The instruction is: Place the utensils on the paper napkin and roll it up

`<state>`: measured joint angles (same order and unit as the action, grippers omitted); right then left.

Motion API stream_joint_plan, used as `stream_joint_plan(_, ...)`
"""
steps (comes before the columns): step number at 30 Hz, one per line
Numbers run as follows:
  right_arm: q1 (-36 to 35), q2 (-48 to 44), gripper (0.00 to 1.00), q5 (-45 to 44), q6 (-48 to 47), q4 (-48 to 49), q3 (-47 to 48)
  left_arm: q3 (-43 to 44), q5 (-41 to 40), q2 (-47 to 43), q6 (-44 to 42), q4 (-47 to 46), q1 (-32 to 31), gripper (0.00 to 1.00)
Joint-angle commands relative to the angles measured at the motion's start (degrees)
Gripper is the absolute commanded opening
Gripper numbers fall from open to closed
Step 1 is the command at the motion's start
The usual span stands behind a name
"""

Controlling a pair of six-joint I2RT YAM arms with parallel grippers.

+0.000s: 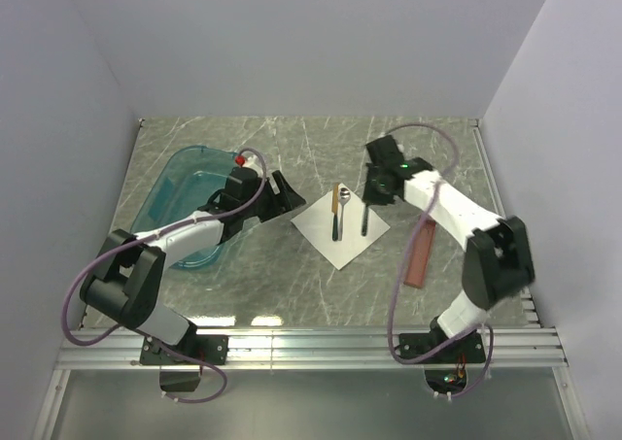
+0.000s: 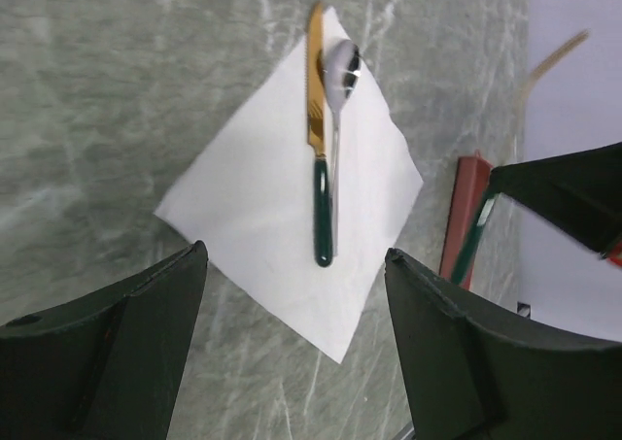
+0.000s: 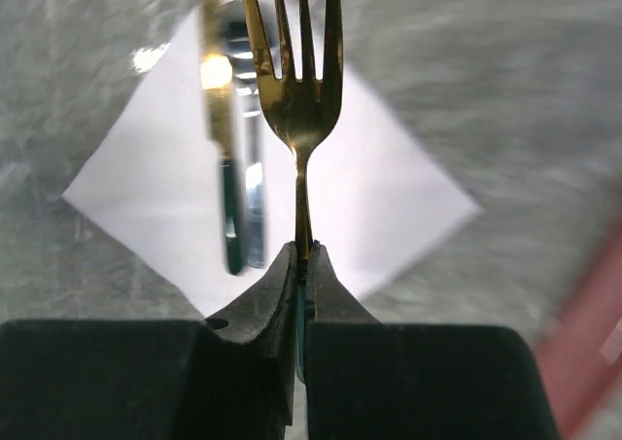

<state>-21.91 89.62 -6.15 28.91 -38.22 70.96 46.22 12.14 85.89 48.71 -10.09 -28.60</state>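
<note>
At nine o'clock from the napkin (image 1: 340,234), the tub (image 1: 180,202) shows nothing inside where we see it. Our left gripper (image 1: 284,191) hangs spread wide, unladen. Knife (image 2: 316,100) and spoon (image 2: 340,66) lie together on the napkin; we judge it floppy, best taken by a corner. Our right gripper (image 3: 302,255) pinches the stiff, slick fork (image 3: 292,90) by its handle above it. At three o'clock, the tray (image 1: 420,253) looks bare.

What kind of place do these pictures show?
Probably a robot test booth: plain white walls enclose a marble-look table, and the left arm and right arm are bolted to a metal rail at its near edge.
</note>
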Motion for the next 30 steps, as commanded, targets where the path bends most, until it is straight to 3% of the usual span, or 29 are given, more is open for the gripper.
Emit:
stream_joint_plan(1,-4.8,6.7,0.00,3.0,0.3,5.7,4.0,1.2,-0.4,-0.5,-0.1,-0.1,0.7,0.80)
stream_joint_plan(6,-6.1,16.5,0.00,5.5,-1.0,9.6,6.7,1.5,-2.7,-0.2,-1.3,3.9,0.8,0.80)
stream_joint_plan(26,-6.6,20.9,0.00,7.4,2.8,13.2,5.6,1.6,-3.6,3.0,-1.0,3.4,-0.3,0.79)
stream_joint_plan(30,-6.7,20.6,0.07,6.3,3.3,12.6,5.2,1.8,-4.3,2.8,-1.2,4.0,-0.8,0.79)
